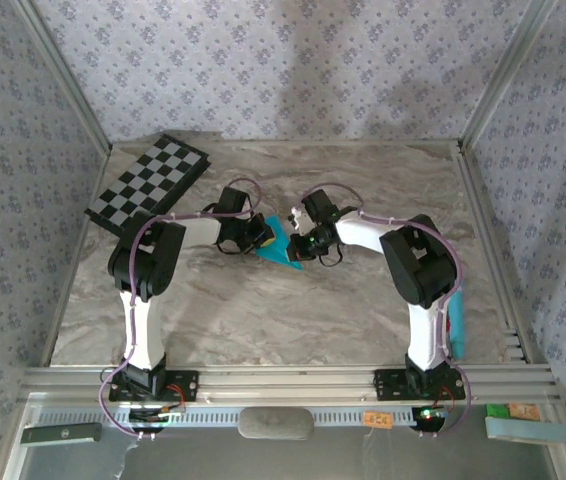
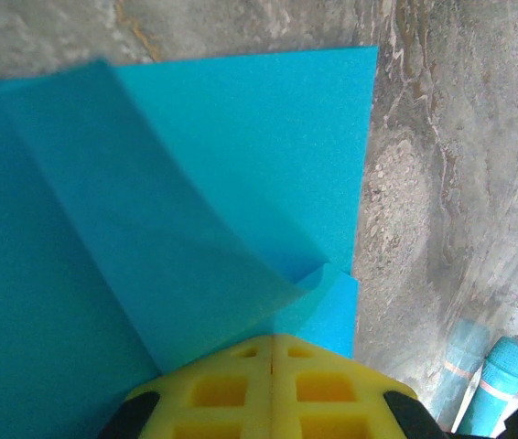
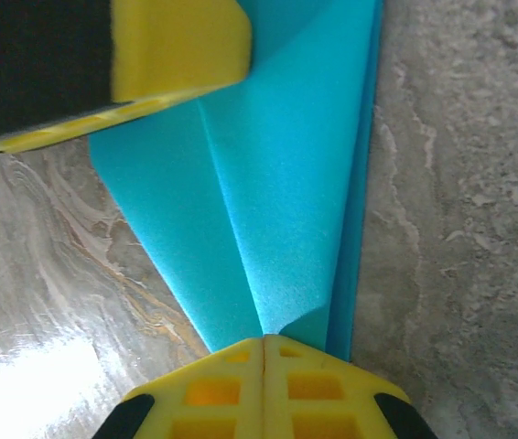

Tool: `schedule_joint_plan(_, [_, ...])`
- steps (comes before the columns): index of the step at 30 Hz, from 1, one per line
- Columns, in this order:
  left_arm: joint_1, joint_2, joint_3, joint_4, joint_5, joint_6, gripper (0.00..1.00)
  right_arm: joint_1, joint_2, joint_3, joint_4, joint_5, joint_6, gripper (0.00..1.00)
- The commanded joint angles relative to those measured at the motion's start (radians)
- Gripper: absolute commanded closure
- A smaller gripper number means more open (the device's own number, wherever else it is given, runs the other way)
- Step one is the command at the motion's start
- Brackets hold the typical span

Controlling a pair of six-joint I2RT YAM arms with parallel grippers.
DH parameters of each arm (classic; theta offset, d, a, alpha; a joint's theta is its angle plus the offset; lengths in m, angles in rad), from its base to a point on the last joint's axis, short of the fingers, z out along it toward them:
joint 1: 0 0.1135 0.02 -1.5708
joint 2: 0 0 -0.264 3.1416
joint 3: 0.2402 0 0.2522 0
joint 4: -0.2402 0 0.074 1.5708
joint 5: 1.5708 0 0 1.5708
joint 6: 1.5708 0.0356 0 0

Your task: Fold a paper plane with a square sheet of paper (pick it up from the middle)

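Bent inward from the table's near edge toward its middle, with left gripper (image 1: pixel 255 236) and right gripper (image 1: pixel 301 247) clamped shut, close together.

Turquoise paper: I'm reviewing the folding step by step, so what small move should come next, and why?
Probably the left gripper should lower its flap onto the paper and press it flat. Its jaws are shut at the flap's corner, and the flap arches up uncreased, while the right gripper, jaws shut, holds the paper's narrow end.
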Motion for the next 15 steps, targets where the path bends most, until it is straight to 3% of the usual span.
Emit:
schedule_joint_plan(1, [0.008, 0.036, -0.007, -0.102, -0.053, 0.017, 0.99, -0.01, 0.033, 0.002, -0.028, 0.019, 0.016, 0.96])
schedule_joint_plan(15, [-0.061, -0.115, -0.04, -0.026, 0.008, 0.112, 0.87, -0.019, 0.06, -0.035, -0.053, 0.037, 0.026, 0.97])
